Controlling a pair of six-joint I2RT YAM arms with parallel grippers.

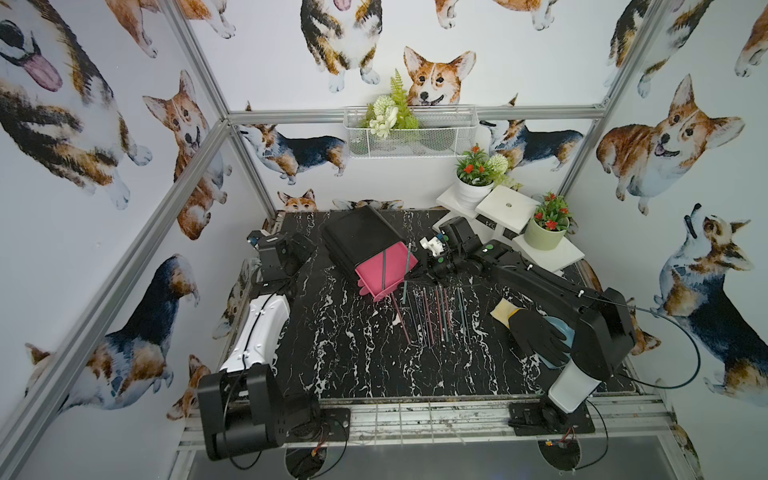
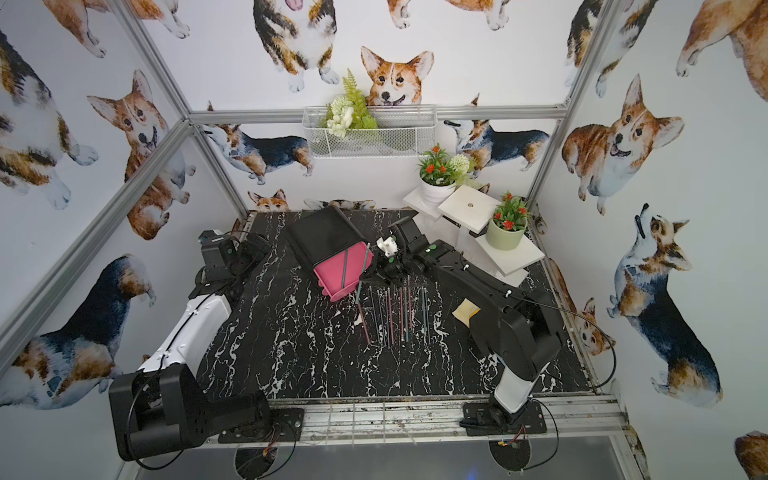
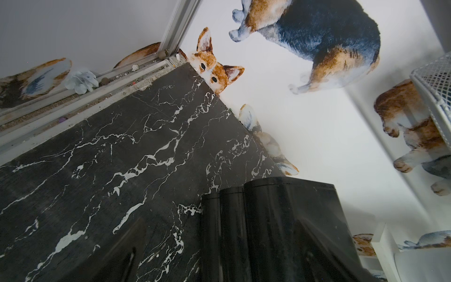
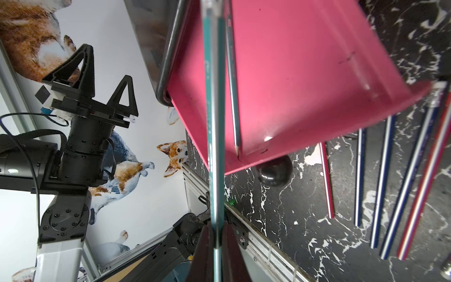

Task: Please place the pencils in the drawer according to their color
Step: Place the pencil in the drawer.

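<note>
The drawer cabinet (image 1: pixel 355 237) (image 2: pixel 322 235), black, lies toward the back of the table with one pink tray (image 1: pixel 374 272) (image 4: pixel 305 73) pulled out. Its black knob (image 4: pixel 274 171) shows below the front. One teal pencil (image 1: pixel 385 270) (image 4: pixel 233 85) lies inside the tray. My right gripper (image 1: pixel 409 275) (image 2: pixel 365 276) (image 4: pixel 217 227) is shut on another teal pencil (image 1: pixel 406 270) (image 4: pixel 214 122), held just beside the tray's right edge. Several pink, teal and dark pencils (image 1: pixel 436 311) (image 2: pixel 399 311) lie in a row on the table in front. My left gripper (image 4: pixel 107 63) stands open and empty at the left back.
A black glove with a yellow cuff (image 1: pixel 536 332) lies on a blue plate (image 1: pixel 561 332) at the right. White stands with potted plants (image 1: pixel 544 232) fill the back right corner. A wire basket (image 1: pixel 409 133) hangs on the back wall.
</note>
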